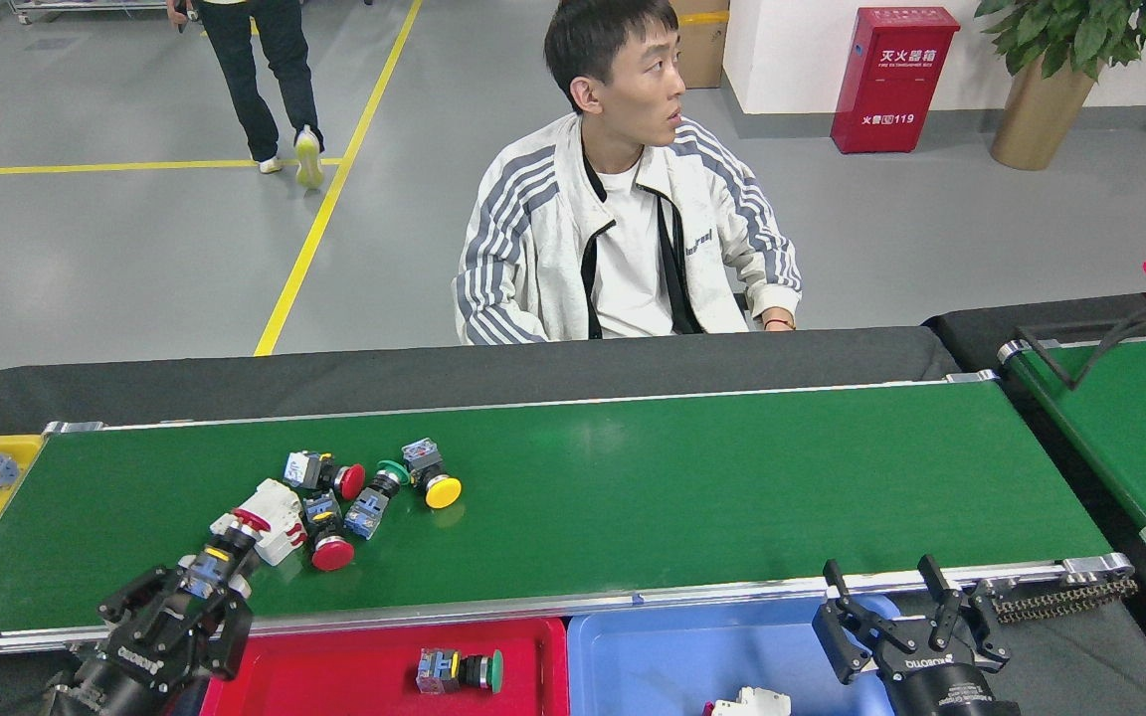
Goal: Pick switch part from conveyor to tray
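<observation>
Our left gripper (197, 589) is clamped on a red-capped push-button switch part (225, 549) at the near edge of the long green conveyor belt (732, 477), just beyond the red plastic tray (334, 666). Our right gripper (901, 609) hangs with its fingers spread wide over the blue plastic tray (653, 666), holding nothing.

Seated person in striped white jacket (623, 249) behind the black worktop's (434, 373) far edge, head turned aside. Another person (260, 80) walks on the grey floor, near a yellow floor line (319, 219). Red extinguisher cabinet (889, 78) by the wall, potted plant (1055, 70) beside it (gold pot). Second green belt (1125, 418) at right, black cable (1120, 333) across it.
</observation>
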